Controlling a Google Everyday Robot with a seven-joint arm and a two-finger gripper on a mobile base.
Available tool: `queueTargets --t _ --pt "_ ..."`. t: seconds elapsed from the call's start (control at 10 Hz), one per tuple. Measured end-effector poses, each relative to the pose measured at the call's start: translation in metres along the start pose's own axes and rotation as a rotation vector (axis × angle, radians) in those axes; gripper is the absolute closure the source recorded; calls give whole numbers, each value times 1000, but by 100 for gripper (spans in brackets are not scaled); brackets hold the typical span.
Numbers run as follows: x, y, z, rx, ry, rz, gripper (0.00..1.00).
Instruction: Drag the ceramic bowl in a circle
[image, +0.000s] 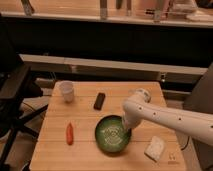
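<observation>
gripper (126, 125) at ceramic bowl (111, 136) right rim, seems touching it, open or clamped can't tell; white cup (66, 91) upper-left of bowl, orange item (69, 133) left of bowl

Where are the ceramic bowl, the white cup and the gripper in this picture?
ceramic bowl (110, 136), camera view, middle of its green inside.
white cup (66, 91), camera view, its side wall.
gripper (125, 125), camera view, tip at the ceramic bowl's right rim.

ceramic bowl (109, 137) green, faint rings | claw (126, 126) white, at bowl rim | cup (66, 91) white | table (85, 155) tan
</observation>
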Motion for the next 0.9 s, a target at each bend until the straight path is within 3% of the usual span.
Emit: queueTargets --t 0.9 --pt "4 5 0 -2 5 -38 95"
